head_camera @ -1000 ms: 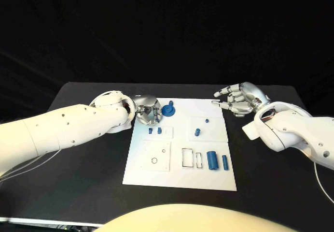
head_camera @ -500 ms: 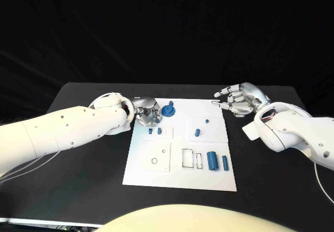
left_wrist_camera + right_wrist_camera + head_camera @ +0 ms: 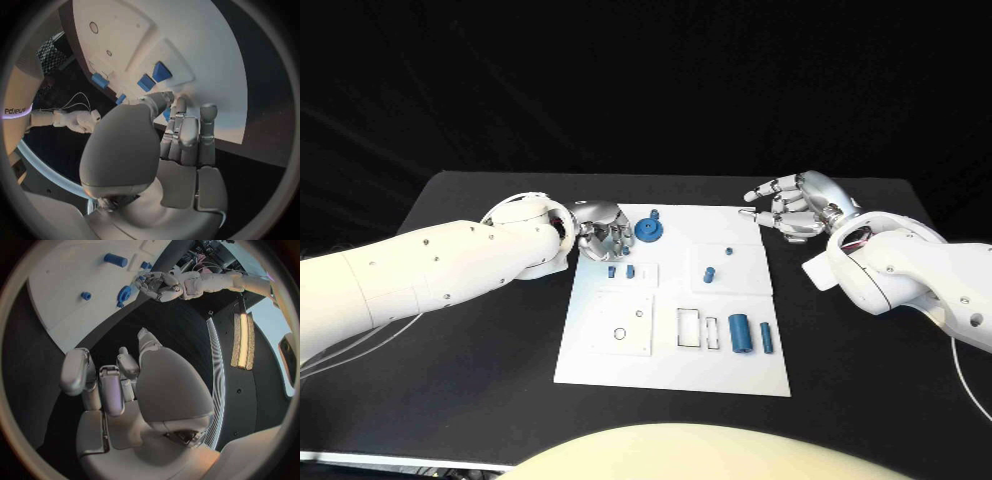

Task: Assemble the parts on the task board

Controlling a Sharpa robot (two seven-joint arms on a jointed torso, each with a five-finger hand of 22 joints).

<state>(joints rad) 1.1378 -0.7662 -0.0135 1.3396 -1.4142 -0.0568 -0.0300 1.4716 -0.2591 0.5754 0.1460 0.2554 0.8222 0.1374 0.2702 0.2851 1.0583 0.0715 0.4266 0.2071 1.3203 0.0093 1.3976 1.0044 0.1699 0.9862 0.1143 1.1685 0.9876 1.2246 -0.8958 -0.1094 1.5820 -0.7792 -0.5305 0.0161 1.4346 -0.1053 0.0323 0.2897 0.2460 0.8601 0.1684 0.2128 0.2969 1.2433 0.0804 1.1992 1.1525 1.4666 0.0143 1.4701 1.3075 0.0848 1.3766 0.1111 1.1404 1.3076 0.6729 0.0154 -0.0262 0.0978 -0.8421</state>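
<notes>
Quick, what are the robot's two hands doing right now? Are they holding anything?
Left hand: at the task board's far left corner beside the blue round part; whether it holds anything cannot be told.
Right hand: open, holding nothing, off the board's far right corner.

Your left hand has drawn back a little from the blue gear-like part at the far edge of the task board, toward the board's far left corner; a narrow gap now separates its fingers from the part. Your right hand has stayed where it was.
</notes>
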